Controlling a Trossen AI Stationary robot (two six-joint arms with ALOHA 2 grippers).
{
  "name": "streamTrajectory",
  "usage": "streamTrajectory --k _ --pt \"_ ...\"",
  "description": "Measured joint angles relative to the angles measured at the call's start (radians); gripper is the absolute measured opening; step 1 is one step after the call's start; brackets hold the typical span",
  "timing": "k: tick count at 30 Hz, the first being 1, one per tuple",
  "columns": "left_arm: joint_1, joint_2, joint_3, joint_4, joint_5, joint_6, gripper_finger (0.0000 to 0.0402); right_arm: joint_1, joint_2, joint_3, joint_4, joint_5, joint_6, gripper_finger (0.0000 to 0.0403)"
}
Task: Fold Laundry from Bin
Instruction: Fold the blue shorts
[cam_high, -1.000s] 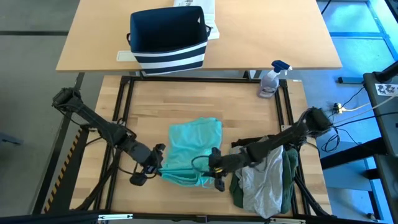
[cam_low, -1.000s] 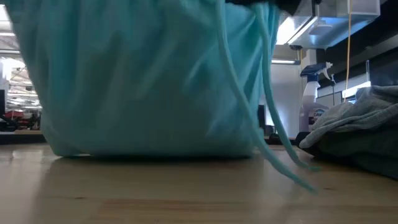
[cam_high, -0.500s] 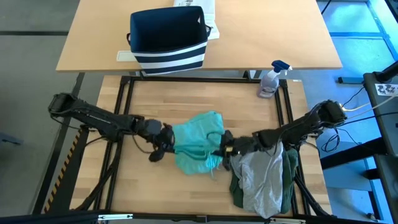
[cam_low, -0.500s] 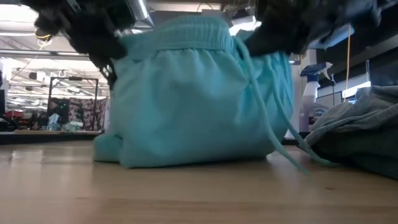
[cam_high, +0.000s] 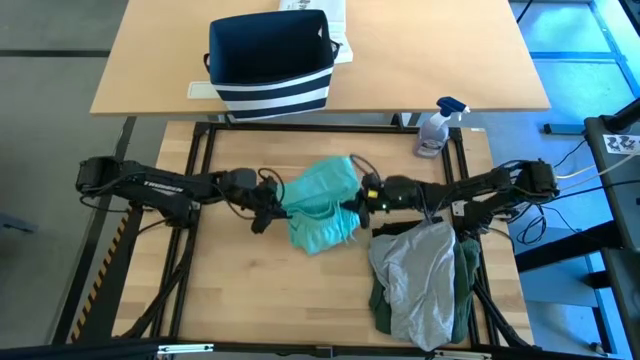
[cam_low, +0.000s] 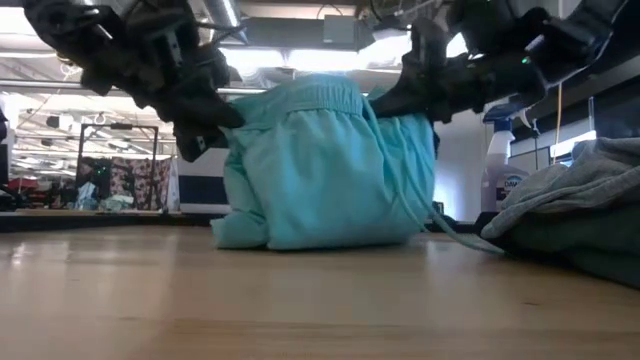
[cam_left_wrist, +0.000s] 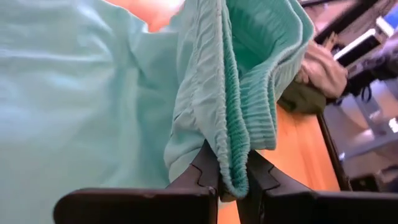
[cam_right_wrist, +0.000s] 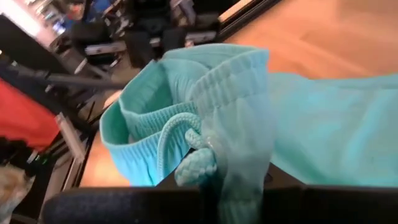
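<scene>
Both grippers pinched shut on the teal shorts (cam_high: 322, 205): left gripper (cam_high: 268, 210) and right gripper (cam_high: 362, 203) hold the ribbed waistband between their fingertips. Light, floppy, sags below the fingers; waistband is the firmest hold.

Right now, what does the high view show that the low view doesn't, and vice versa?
Only the high view: the whole bin on the far table, and that the grey garment tops a pile on dark green cloth.

Only the low view: the teal shorts' lower edge rests on the table while the waistband is lifted.

Both: left pincer and right pincer shut on the teal shorts, and the spray bottle.
</scene>
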Motion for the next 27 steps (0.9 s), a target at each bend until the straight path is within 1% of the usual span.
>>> streamTrajectory --k 7,10,13,15,18,21,24,27 --pt "0.171 0.000 0.000 0.010 0.139 -0.062 0.0016 -0.168 0.001 0.002 0.006 -0.101 0.008 0.0025" --pt "0.247 0.001 0.000 0.014 0.177 -0.089 0.0016 -0.236 0.003 0.002 0.009 -0.155 0.027 0.0025" --pt "0.304 0.001 0.000 0.041 0.230 -0.139 0.0016 -0.278 0.003 0.003 0.028 -0.211 0.033 0.0025" --pt "0.321 0.001 0.000 0.052 0.248 -0.162 0.0016 -0.291 0.003 0.003 0.035 -0.242 0.034 0.0025" --pt "0.308 0.002 0.000 0.043 0.267 -0.184 0.0016 -0.287 0.003 0.003 -0.005 -0.279 0.034 0.0025" --pt "0.253 0.002 -0.001 0.042 0.266 -0.221 0.0016 -0.243 0.003 0.003 -0.026 -0.293 0.038 0.0025" --pt "0.158 0.002 -0.003 0.040 0.274 -0.274 0.0016 -0.155 0.003 0.003 -0.020 -0.293 0.079 0.0025" --pt "0.028 0.002 -0.003 0.065 0.272 -0.354 0.0016 -0.040 0.003 0.002 -0.018 -0.265 0.137 0.0025"
